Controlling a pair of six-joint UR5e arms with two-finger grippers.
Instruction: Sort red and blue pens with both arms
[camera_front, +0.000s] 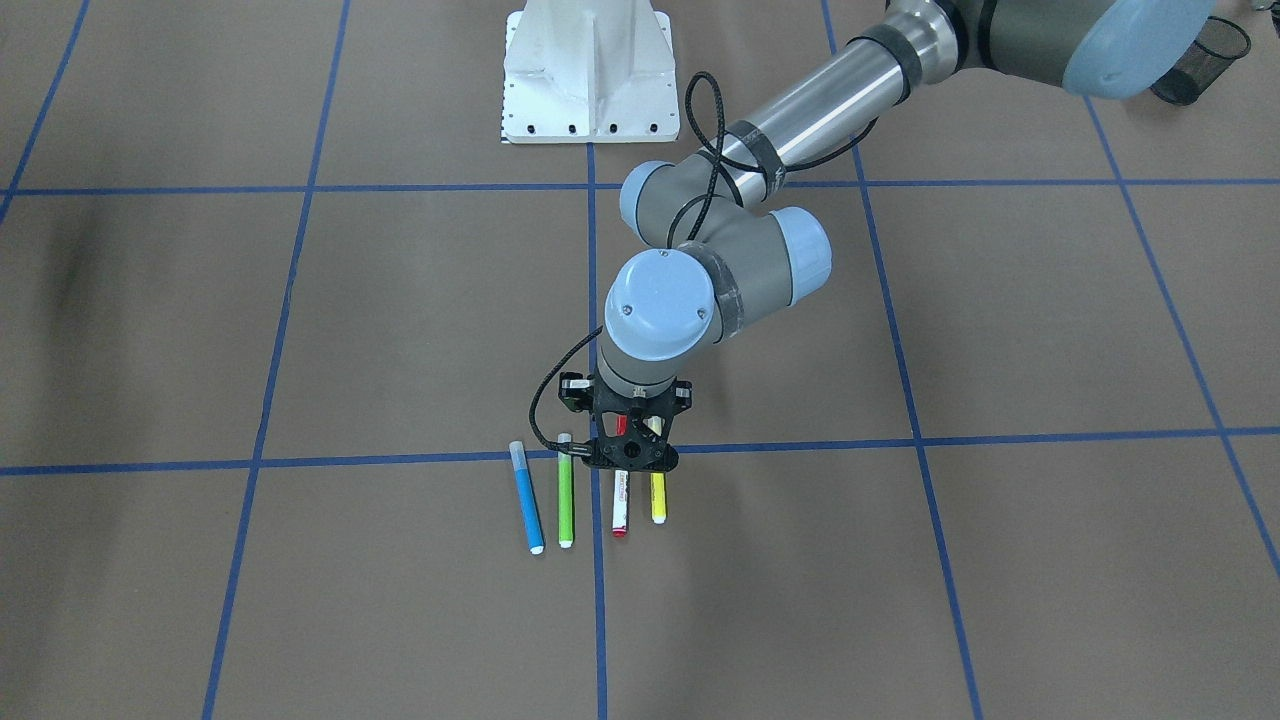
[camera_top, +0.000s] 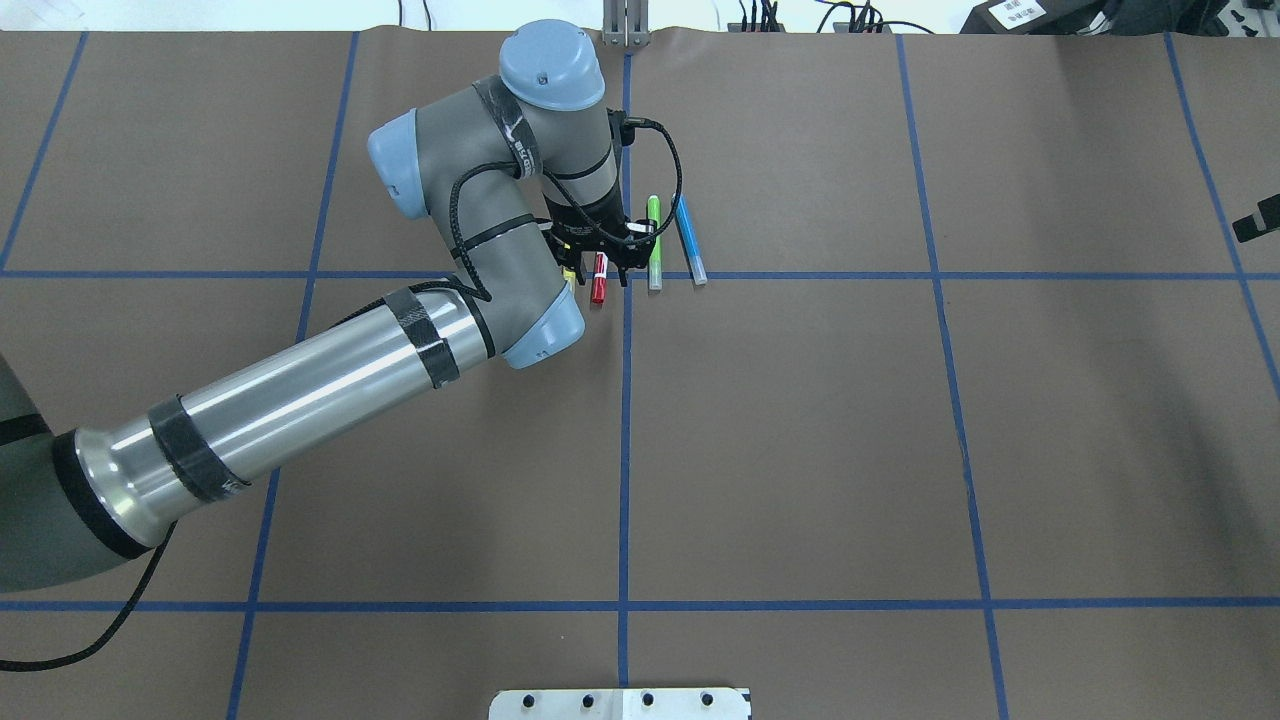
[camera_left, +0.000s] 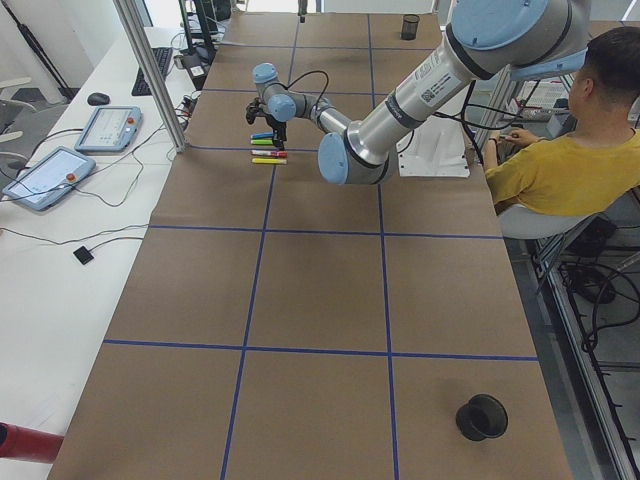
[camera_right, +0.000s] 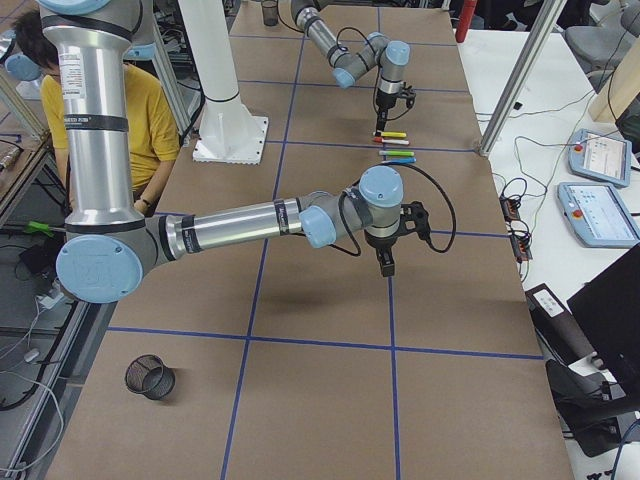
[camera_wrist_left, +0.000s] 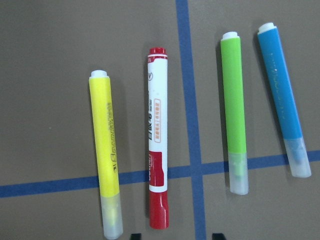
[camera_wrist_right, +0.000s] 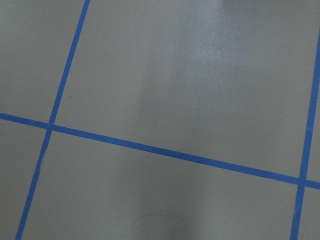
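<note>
Dark and red print, too small to read, marks the red pen (camera_wrist_left: 157, 145).

Looks along a long desk (camera_left: 320, 290) wrapped in brown paper and ruled into large squares by blue tape (camera_left: 320, 233). Beside it, has a white side table (camera_left: 50, 330) carrying a grey tablet (camera_left: 105, 128), a second tablet (camera_left: 35, 178), a mouse (camera_left: 97, 98) and loose cables. Seats a person in a yellow shirt (camera_left: 560, 170) at the opposite edge. Lit evenly, with soft shadows.
</note>
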